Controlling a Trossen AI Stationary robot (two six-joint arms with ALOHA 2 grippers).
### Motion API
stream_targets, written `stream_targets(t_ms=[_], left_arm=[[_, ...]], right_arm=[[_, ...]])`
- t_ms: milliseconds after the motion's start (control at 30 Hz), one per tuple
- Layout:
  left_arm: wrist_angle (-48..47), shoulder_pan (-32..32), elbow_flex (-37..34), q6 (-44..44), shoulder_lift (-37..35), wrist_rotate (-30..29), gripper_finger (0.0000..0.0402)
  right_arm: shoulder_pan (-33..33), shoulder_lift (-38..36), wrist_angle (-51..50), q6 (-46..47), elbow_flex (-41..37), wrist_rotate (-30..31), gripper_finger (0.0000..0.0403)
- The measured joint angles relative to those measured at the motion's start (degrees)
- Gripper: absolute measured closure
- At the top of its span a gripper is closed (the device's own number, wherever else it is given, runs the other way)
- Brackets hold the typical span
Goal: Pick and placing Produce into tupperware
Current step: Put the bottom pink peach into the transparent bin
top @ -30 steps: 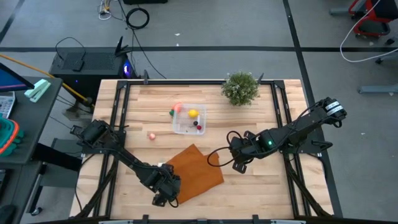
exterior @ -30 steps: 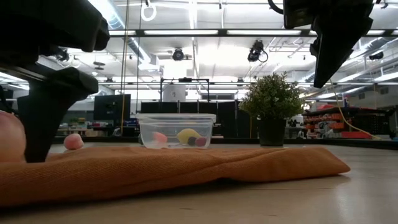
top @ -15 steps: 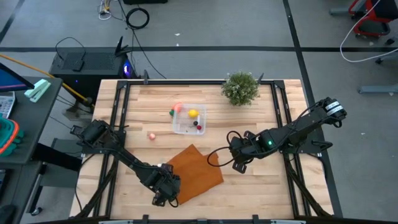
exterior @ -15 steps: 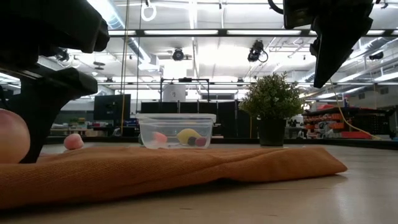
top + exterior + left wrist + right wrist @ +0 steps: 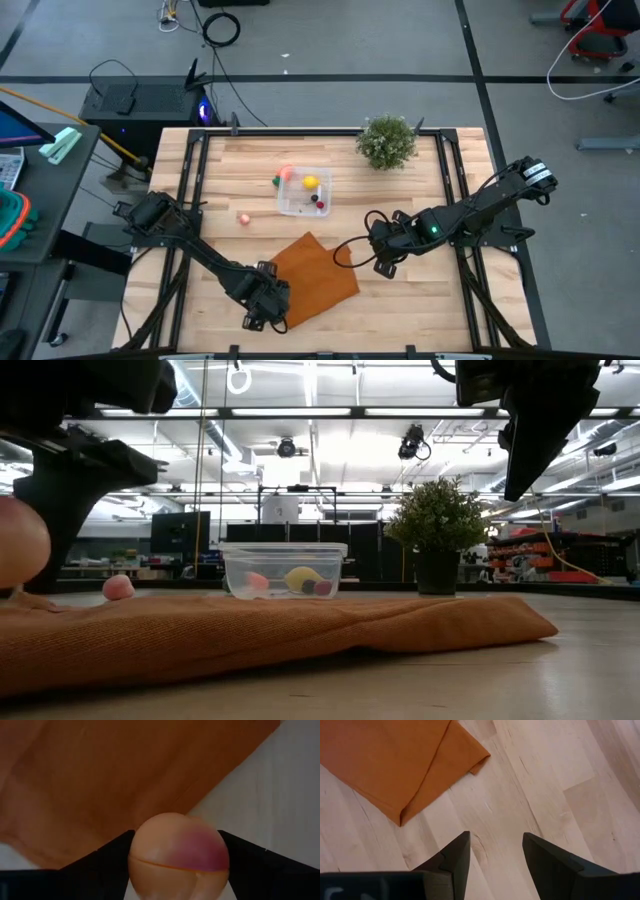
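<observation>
My left gripper (image 5: 177, 857) is near the table's near-left, over the near corner of the orange-brown mat (image 5: 312, 275), shut on the peach-orange round fruit (image 5: 178, 852), which also shows in the low view (image 5: 20, 540). The clear tupperware (image 5: 303, 192) stands beyond the mat on its flat bottom, with the yellow lemon (image 5: 311, 183) and small red and dark pieces inside. A pink piece (image 5: 243, 218) and two small pieces (image 5: 282, 176) lie on the table beside it. My right gripper (image 5: 495, 842) hangs open over bare wood just right of the mat. My left gripper pinches the peach-orange fruit between its two fingers (image 5: 112, 855), one on each side at its widest part (image 5: 137, 855). The fingers come from above, pointing down. The fruit is lifted just above the mat's near edge.
A bushy green potted plant (image 5: 387, 140) stands at the far edge, right of the tupperware. The mat lies flat with a folded corner (image 5: 470, 762) toward my right gripper. Bare wood (image 5: 420, 300) lies right of the mat and along the near edge.
My left gripper has risen, and the peach-orange fruit has gone up with it from resting on the mat to hanging just clear of it. The right arm has kept still.
</observation>
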Motion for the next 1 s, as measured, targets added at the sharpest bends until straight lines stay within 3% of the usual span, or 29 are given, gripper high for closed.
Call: stream_targets(t_ms=[433, 1000], left_arm=[[-4.9, 5.9, -0.1, 3.8, -1.2, -0.1, 0.0123], [-4.1, 22.8, -0.1, 15.7, -9.8, -4.3, 0.0130]], right_arm=[[0.0, 0.0, 0.0, 0.3, 0.0, -0.9, 0.0251], [0.1, 0.0, -0.5, 1.3, 0.0, -1.1, 0.0251]])
